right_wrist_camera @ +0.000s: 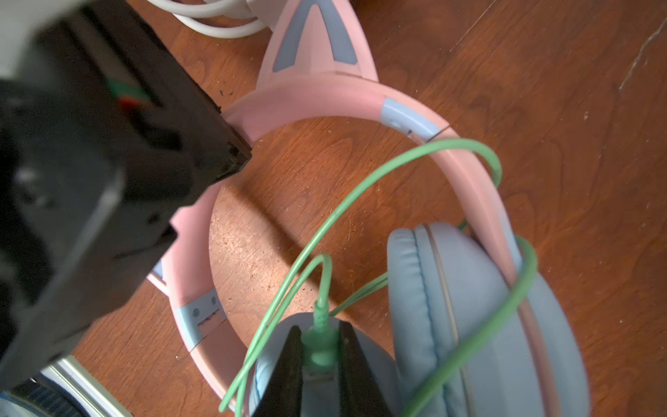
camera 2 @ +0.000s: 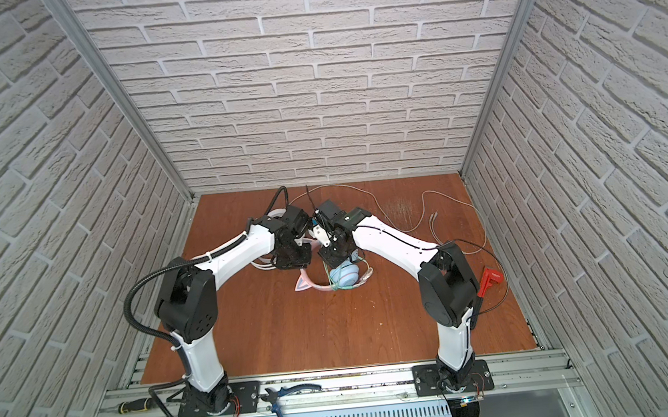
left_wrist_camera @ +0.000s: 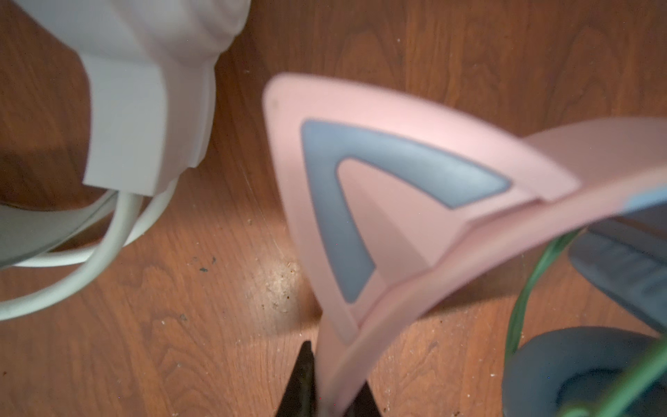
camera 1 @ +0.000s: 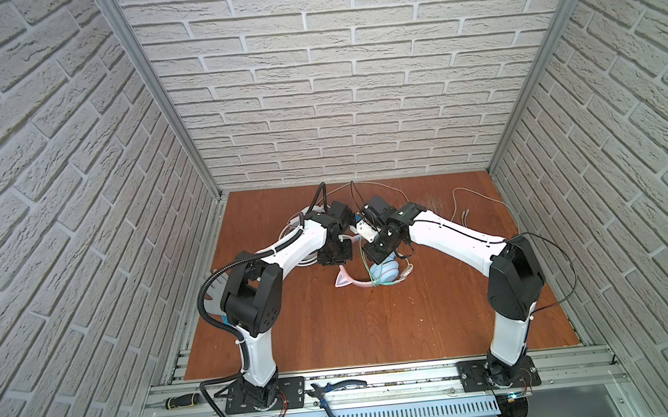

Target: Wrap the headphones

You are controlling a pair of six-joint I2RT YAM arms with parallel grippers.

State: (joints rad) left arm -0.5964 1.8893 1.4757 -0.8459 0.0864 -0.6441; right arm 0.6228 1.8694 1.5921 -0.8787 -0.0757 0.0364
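Blue-handled pliers (camera 1: 334, 401) on the front rail; screwdriver (camera 1: 181, 401) off to their left; red tool (camera 2: 491, 280) far right, further back.

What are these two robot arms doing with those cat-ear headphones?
They are wrapping up the cat-ear headphones on the wooden table. The left claw pinches the pink headband to steady them. The right claw grips the plug of the green cord, which loops loosely around a blue ear cup. A white pair lies alongside.
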